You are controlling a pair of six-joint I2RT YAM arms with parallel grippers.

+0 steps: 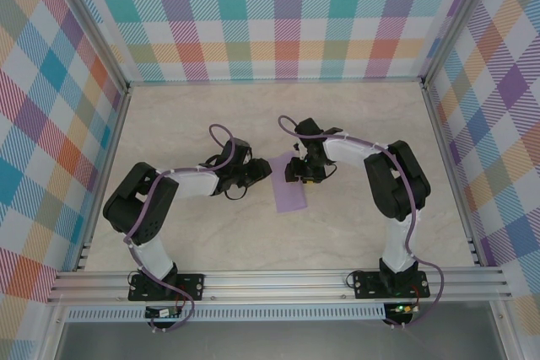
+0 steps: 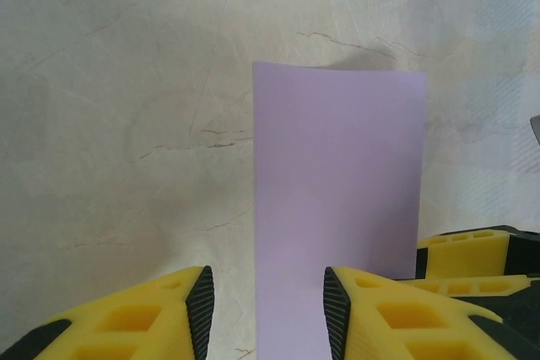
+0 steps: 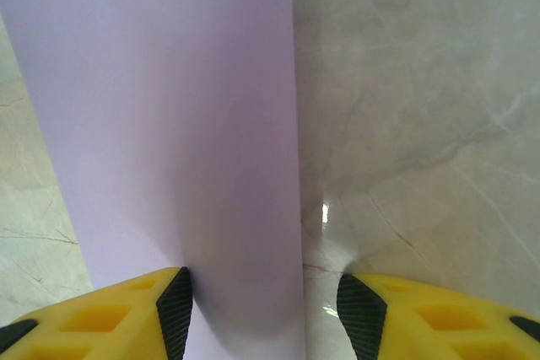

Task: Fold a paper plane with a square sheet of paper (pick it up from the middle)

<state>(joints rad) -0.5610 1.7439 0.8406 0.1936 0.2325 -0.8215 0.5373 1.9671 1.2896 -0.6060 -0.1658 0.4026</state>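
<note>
The lavender sheet of paper lies flat on the marble table as a narrow upright rectangle, about half as wide as it is long. My left gripper hovers at its upper left and is open. In the left wrist view the sheet has its left edge running between the left gripper's yellow fingers. My right gripper is low over the sheet's right edge near the middle and also open. In the right wrist view the paper's right edge passes between the right gripper's fingers. Nothing is pinched.
A yellow finger of the right gripper shows beside the paper in the left wrist view. Plaid walls close in the table on three sides. Aluminium rails run along the near edge by the arm bases.
</note>
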